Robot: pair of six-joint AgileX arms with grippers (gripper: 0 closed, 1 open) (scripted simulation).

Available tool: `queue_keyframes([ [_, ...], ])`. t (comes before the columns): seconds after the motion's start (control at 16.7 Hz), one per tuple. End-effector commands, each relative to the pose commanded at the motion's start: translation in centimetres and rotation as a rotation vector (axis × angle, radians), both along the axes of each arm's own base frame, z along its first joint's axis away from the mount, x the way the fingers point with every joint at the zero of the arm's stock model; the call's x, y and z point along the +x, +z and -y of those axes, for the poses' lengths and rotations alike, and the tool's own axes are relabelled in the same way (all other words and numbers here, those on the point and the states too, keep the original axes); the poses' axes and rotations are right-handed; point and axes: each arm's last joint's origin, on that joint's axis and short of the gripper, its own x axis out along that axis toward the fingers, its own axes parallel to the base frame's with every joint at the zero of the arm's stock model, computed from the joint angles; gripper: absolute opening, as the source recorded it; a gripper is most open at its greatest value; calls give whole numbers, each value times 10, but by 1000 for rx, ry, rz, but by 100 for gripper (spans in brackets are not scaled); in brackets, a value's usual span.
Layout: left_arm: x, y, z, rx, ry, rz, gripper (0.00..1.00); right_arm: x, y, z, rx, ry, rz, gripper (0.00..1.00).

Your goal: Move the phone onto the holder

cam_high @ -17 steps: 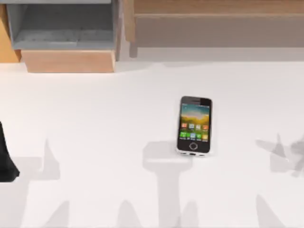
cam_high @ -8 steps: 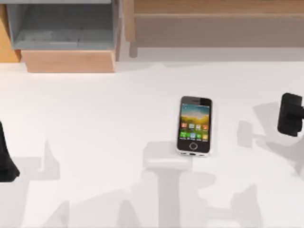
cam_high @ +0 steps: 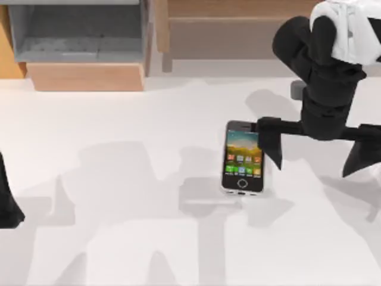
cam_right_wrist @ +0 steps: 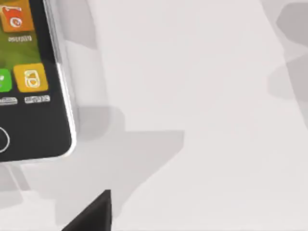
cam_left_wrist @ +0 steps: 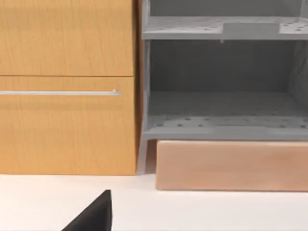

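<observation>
One right gripper (cam_high: 315,149) now beside phone (cam_high: 243,158).

One phone (cam_high: 243,158) lies on the single worktop (cam_high: 119,208). Two arms are present, each with one pincer: right pincer (cam_high: 315,149), left pincer (cam_high: 7,196).

The matte black right arm (cam_high: 324,89) is showing a glossy white shell segment (cam_high: 351,27) (two tapered black fingers (cam_high: 269,142)).

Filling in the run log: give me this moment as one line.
right gripper: open, above table, one finger over phone right edge | phone: flat on white table, not gripped | left gripper: parked at table's left edge
</observation>
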Motion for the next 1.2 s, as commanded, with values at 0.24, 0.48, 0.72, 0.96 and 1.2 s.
queue_keyframes([
  [0.24, 0, 0, 0, 0, 0, 0, 100, 37, -13, -48, 17, 37, 30, 100],
  [0.48, 0, 0, 0, 0, 0, 0, 100, 54, -11, -74, 66, 63, 104, 100],
  [0.72, 0, 0, 0, 0, 0, 0, 100, 55, -10, -76, 73, 66, 114, 100],
  [0.96, 0, 0, 0, 0, 0, 0, 100, 56, -15, -75, 71, 64, 111, 100],
  [1.2, 0, 0, 0, 0, 0, 0, 100, 59, -57, -78, 77, 65, 121, 100],
])
